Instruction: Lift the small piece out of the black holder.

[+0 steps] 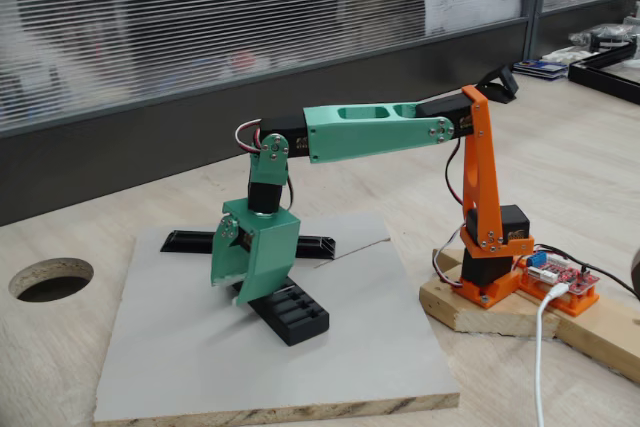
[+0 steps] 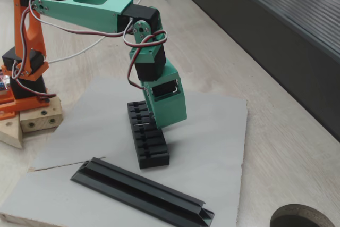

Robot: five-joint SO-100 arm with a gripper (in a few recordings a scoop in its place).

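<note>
Pale wooden tabletop (image 1: 60,347), round cable hole (image 1: 50,278) at left, frosted striped glass partition (image 1: 200,17) behind. Grey board (image 1: 330,347) carries long black bar (image 2: 141,191) and black holder (image 2: 149,142). Green fingers (image 2: 159,123) down over holder; part open. Small piece (image 2: 142,125) in slot beside fingertips. Orange arm base (image 1: 485,247) on wood block at right.

Surface notes. Black rectangular slotted plastic holder (image 2: 149,142): matt, ribbed top, moulded look. Long thin black plastic bar (image 2: 143,191): smooth, slight sheen along its ridges. Grey flat board (image 2: 212,147) under both: matt, smooth face, raw chipboard-like edge. Pale wooden table (image 1: 90,237): visible grain, dull finish. Green plastic claw (image 1: 250,282): matt printed-looking shell, small shiny metal screws on the arm joints. Orange plastic arm base (image 1: 483,197): same matt finish, on a rough bare wood block (image 1: 480,312).
</note>
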